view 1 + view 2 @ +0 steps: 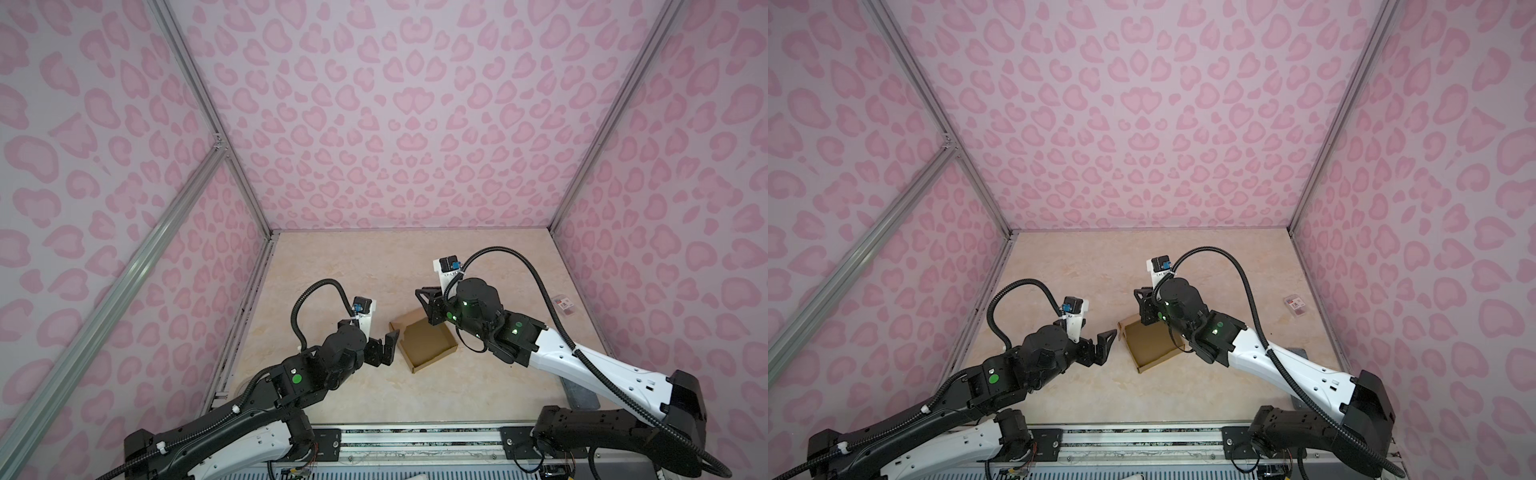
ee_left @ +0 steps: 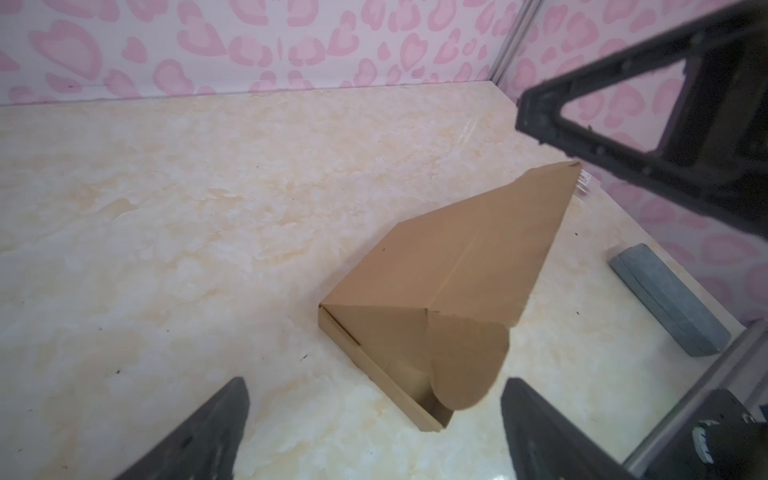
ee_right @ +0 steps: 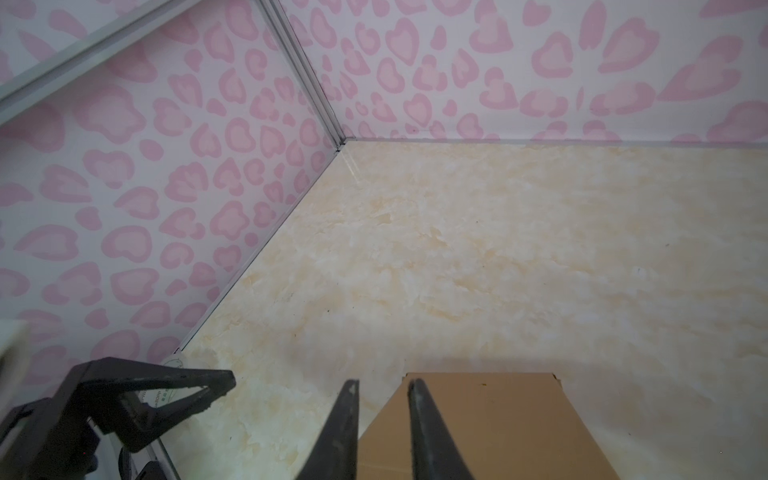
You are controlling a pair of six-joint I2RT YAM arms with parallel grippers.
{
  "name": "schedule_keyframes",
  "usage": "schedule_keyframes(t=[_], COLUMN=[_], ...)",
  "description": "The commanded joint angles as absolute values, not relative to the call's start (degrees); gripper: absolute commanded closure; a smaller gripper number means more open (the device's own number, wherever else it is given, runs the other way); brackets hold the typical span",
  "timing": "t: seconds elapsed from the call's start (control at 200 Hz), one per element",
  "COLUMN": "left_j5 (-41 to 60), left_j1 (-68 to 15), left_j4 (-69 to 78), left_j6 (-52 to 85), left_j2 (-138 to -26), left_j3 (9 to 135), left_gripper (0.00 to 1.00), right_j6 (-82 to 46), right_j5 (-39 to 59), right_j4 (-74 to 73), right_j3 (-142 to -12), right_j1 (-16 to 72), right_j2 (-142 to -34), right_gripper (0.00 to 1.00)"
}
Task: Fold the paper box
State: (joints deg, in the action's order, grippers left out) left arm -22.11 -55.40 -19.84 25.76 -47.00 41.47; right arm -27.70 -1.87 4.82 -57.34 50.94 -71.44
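The paper box (image 1: 426, 345) (image 1: 1150, 340) is a brown cardboard tray lying mid-table. Seen from the left wrist, its lid (image 2: 457, 270) stands tilted up, with a rounded flap hanging at the near corner. My left gripper (image 1: 384, 345) (image 2: 374, 386) is wide open just left of the box, holding nothing. My right gripper (image 1: 422, 297) (image 1: 1140, 297) hovers at the box's far side. In the right wrist view its fingers (image 3: 384, 384) are narrowly apart, and the edge of a cardboard panel (image 3: 490, 424) runs under the gap without being pinched.
A small clear packet with a red-white label (image 1: 566, 306) (image 1: 1295, 306) lies near the right wall. A grey flat bar (image 2: 669, 299) (image 1: 579, 395) rests at the front right, beside the right arm. Pink patterned walls enclose the table on three sides.
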Motion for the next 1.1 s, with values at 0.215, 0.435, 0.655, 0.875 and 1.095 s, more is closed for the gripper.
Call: schedule_keyframes(t=[0.215, 0.435, 0.655, 0.875, 1.095], left_j5=[-17.0, -15.0, -12.5, -8.0, -4.8], left_j1=[-43.8, -42.8, -42.8, -42.7, -42.8], left_j4=[-19.9, -19.9, -19.2, -18.4, -17.5], left_j6=[26.2, 27.5, 30.4, 34.5, 37.3], left_j2=[-49.6, -51.2, -52.6, -54.2, -54.8], left_j3=[43.7, 42.6, 41.0, 38.5, 36.2], left_gripper=[0.03, 0.03, 0.03, 0.03, 0.03], right_j6=[-29.6, -32.9, -34.7, -37.7, -39.2], right_j5=[6.2, 6.7, 4.9, 3.6, 1.8], right_j4=[3.7, -0.6, -2.4, -5.6, -7.7], right_j3=[-55.2, -48.0, -43.8, -37.2, -33.8], right_j1=[49.8, 49.9, 51.7, 52.9, 54.5], right_j2=[-74.5, -74.0, -73.2, -73.6, -74.8], right_gripper=[0.77, 0.78, 0.78, 0.79, 0.79])
